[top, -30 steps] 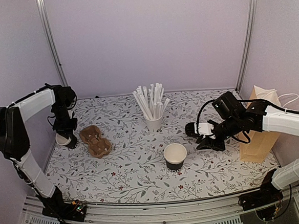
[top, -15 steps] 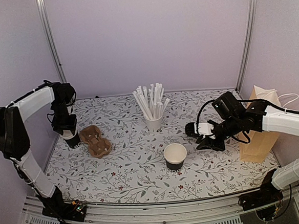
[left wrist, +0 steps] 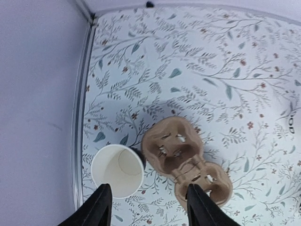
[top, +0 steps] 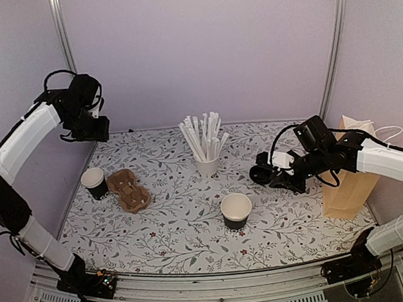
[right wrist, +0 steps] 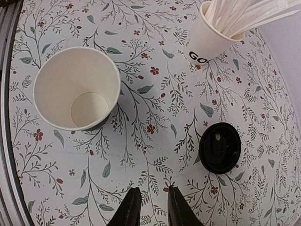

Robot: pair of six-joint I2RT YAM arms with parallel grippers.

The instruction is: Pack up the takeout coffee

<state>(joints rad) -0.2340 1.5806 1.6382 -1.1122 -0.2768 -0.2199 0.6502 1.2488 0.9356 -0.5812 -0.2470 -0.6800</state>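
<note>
Arms in contrasting poses. Left arm is raised high at the back-left corner; the left gripper (left wrist: 148,190) points down, jaws apart and empty, above a black cup (left wrist: 117,170) standing just beside the pulp carrier (left wrist: 186,162). Right arm reaches low toward the table (top: 173,236) centre; the right gripper (right wrist: 151,197) is narrowly parted, holding nothing. The right wrist view shows the black lid (right wrist: 219,148), lying flat, apart from a second black cup (right wrist: 76,88) and the straw cup (right wrist: 207,33).
</note>
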